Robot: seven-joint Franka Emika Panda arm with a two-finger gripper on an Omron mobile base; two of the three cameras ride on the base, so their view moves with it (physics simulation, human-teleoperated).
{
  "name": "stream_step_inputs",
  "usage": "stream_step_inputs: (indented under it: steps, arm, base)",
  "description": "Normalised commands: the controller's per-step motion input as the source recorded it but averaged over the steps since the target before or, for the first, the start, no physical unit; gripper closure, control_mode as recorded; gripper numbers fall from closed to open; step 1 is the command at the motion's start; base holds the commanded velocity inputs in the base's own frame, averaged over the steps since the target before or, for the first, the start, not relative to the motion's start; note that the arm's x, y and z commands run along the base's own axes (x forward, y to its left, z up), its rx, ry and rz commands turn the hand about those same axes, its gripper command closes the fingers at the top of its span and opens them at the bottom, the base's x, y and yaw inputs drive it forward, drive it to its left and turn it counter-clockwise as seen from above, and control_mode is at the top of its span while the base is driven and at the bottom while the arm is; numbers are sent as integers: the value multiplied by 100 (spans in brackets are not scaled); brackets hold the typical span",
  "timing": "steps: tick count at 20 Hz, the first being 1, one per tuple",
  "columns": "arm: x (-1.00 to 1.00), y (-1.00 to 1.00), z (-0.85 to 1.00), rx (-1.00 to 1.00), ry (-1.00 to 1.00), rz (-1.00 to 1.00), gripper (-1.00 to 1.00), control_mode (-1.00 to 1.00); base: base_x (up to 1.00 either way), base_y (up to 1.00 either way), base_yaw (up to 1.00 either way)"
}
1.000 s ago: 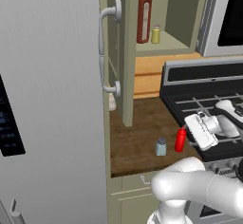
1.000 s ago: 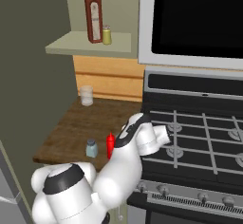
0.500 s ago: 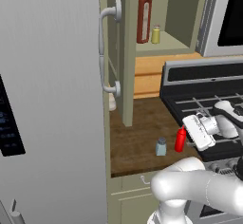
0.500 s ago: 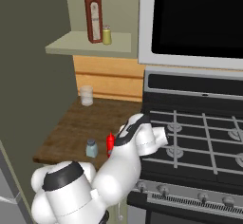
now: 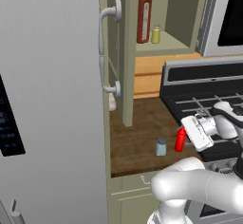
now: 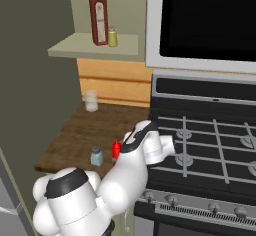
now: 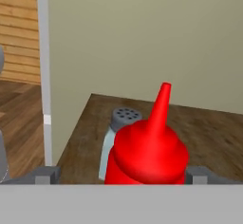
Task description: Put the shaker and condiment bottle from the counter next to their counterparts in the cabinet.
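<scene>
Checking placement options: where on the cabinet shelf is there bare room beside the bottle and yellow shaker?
The cabinet shelf is bare left of the tall dark red bottle; a narrower strip lies right of the small yellow shaker. Those two stand close together.

The condiment bottle (image 7: 146,149) hides most of the shaker (image 7: 118,123) behind it.

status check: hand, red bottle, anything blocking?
Hand open, fingers either side of condiment bottle, not closed on it. Bottle upright on counter. Shaker right behind it. Cabinet open, shelf free beside counterparts.
</scene>
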Motion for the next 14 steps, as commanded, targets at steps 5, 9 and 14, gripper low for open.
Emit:
stream_step_inputs:
  steps: [5, 9, 14]
  arm:
    - [0, 7, -8, 2, 0, 0, -100, -100]
    - [3, 8, -13, 0, 0, 0, 100, -100]
    - [2, 0, -1, 0, 0, 0, 100, -100]
  base:
    - [0, 0, 0]
    - [0, 0, 0]
    - [0, 0, 0]
